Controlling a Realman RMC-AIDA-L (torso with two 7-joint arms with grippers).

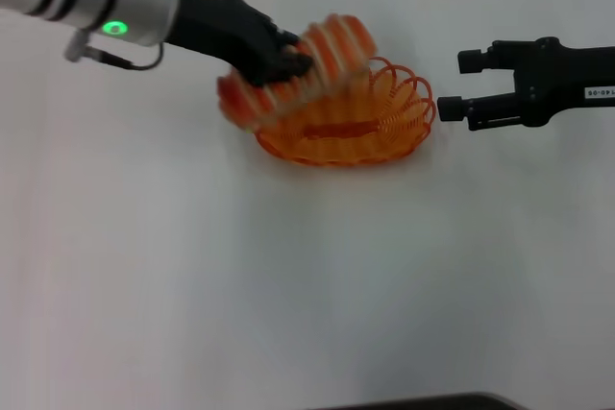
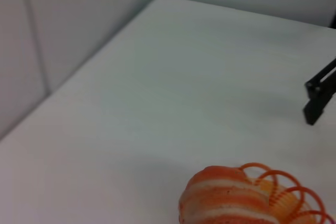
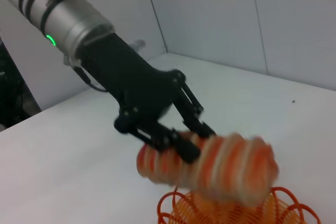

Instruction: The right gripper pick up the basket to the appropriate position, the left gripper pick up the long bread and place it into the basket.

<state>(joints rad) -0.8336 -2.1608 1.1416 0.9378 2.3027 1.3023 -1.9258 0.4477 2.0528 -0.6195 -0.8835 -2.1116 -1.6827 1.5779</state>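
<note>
The orange wire basket (image 1: 360,132) sits on the white table at the middle back. My left gripper (image 1: 288,60) is shut on the long bread (image 1: 327,55), an orange-red loaf with cream stripes, and holds it tilted over the basket's left rim. The right wrist view shows the left gripper (image 3: 181,135) clamping the bread (image 3: 226,166) above the basket's loops (image 3: 273,211). The left wrist view shows the bread's end (image 2: 226,198) and basket loops (image 2: 294,198). My right gripper (image 1: 454,84) is open and empty just right of the basket, not touching it.
The white table (image 1: 288,285) stretches wide in front of the basket. White walls (image 2: 79,24) close the table's far side and corner. A dark edge (image 1: 423,402) shows at the bottom of the head view.
</note>
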